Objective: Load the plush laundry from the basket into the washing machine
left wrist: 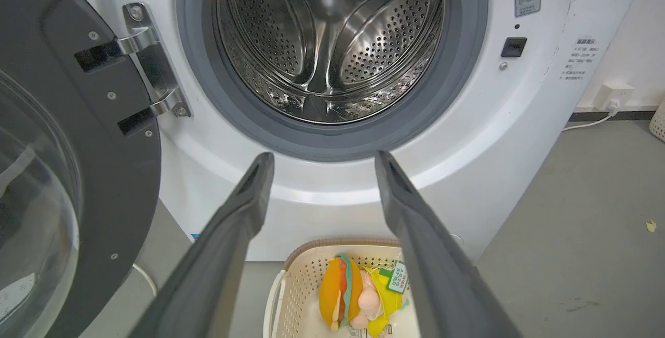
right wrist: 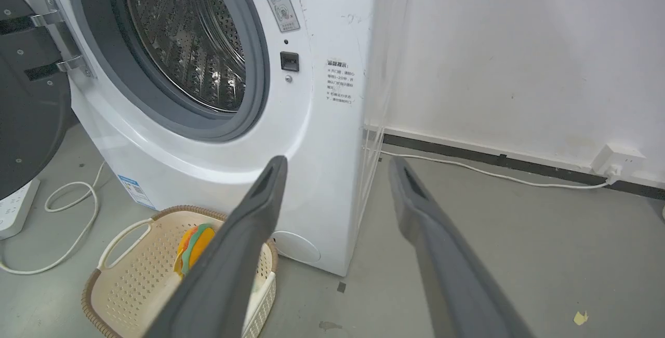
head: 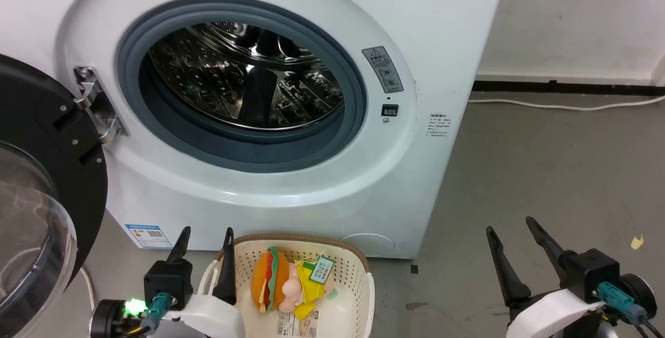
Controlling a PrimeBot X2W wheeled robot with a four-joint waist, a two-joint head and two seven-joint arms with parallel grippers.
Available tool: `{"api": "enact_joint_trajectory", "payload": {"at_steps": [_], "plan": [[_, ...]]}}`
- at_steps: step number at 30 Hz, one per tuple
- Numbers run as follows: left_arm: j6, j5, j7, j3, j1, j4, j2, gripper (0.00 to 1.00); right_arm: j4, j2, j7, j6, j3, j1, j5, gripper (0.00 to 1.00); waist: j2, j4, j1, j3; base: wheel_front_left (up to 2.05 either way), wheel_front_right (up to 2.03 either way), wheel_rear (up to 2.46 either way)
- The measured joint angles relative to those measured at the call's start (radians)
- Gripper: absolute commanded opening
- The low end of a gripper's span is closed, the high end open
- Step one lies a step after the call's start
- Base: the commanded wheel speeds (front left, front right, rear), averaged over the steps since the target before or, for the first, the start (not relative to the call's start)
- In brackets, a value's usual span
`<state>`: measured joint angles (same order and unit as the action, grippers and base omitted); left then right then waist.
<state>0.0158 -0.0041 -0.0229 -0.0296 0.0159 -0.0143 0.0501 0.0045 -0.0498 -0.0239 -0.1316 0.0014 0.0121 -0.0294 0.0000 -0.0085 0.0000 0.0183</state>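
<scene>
The plush laundry (head: 288, 281) (left wrist: 358, 294) (right wrist: 193, 247), an orange hamburger toy with pale pink and yellow pieces and a green tag, lies in the cream basket (head: 353, 268) (left wrist: 301, 281) (right wrist: 130, 286) on the floor before the washing machine (head: 260, 187) (left wrist: 322, 182) (right wrist: 311, 172). Its steel drum (head: 244, 76) holds nothing and its black-framed glass door (head: 36, 198) stands swung open at the left. My left gripper (head: 206, 234) (left wrist: 321, 159) is open, just left of the basket's far-left corner. At the lower right my right gripper (head: 511, 224) (right wrist: 337, 164) is open over bare floor.
A white cable (head: 566, 105) runs along the floor by the back wall to a wall socket (right wrist: 615, 159). A power strip and looped cord (right wrist: 67, 208) lie on the floor left of the machine. Grey floor (head: 545, 172) stretches to the machine's right.
</scene>
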Motion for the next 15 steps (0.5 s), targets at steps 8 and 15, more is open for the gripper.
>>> {"api": "enact_joint_trajectory", "payload": {"at_steps": [8,15], "plan": [[0.003,-0.01,-0.016,-0.023,-0.016,-0.037,0.0,1.0,-0.003,0.0,-0.015,0.0,-0.004,-0.001,-0.013,1.0,0.0,-0.014,0.0,0.042,0.0,0.0,0.0],[0.003,-0.018,-0.031,-0.034,-0.048,-0.094,0.001,1.0,-0.007,0.0,-0.031,0.0,-0.008,-0.016,-0.035,1.0,0.0,-0.035,0.0001,0.089,0.0,0.0,0.0]]}}
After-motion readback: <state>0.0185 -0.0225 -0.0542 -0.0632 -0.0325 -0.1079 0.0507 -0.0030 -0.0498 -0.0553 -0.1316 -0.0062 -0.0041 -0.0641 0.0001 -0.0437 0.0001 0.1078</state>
